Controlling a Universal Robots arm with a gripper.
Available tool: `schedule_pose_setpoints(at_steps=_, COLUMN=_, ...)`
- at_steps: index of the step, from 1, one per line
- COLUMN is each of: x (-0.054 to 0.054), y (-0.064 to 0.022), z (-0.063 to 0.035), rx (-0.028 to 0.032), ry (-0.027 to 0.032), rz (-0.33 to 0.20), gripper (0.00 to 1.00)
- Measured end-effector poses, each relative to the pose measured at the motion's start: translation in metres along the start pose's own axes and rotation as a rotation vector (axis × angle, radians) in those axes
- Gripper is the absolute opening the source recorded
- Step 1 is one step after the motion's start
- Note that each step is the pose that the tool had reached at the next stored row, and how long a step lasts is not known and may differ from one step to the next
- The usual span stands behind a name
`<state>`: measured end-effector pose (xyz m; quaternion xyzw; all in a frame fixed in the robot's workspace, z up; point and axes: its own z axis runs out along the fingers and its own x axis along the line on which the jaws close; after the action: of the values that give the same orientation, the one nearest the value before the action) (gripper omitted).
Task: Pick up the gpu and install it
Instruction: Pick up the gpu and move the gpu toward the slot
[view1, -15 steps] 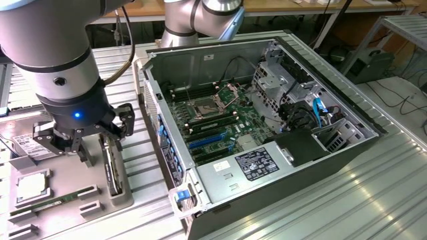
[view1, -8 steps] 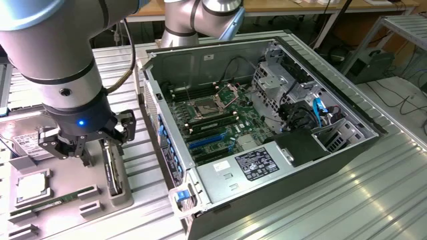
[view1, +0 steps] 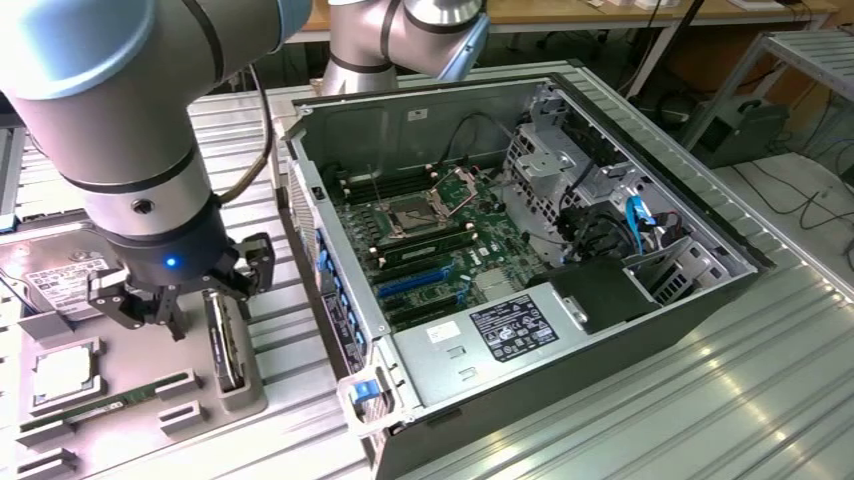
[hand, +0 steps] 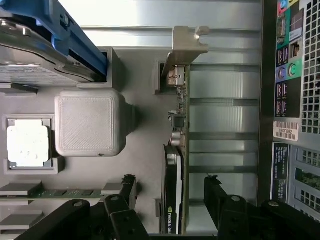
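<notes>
As I hold gripper (hand: 170, 192) spread over gpu (hand: 176, 125), it stands edge-up between fingers (hand: 128, 190), long axis across gap, untouched

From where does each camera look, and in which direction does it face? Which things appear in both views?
Exterior view: sits high, off the arm, looking down on the open case and, at its left, the tray; the arm and hand show.
Wrist view: sits on the wrist, looking down past the hand at the gpu, which stands on edge in the tray; two black fingers show, one on each side of the gpu.
Shared: hand, gpu, tray, case.
</notes>
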<state>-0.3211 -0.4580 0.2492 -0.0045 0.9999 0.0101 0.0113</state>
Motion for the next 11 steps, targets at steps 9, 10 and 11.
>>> schedule_pose_setpoints(at_steps=9, x=0.000, y=-0.0003, z=0.0167, rx=0.0000, ry=0.0000, rz=0.000, gripper=0.66)
schedule_pose_setpoints(at_steps=10, x=0.000, y=-0.0004, z=0.0181, rx=0.0001, ry=0.0000, rz=0.000, gripper=0.66)
schedule_pose_setpoints(at_steps=11, x=0.000, y=-0.0004, z=0.0189, rx=0.0001, ry=0.0001, rz=0.000, gripper=0.66)
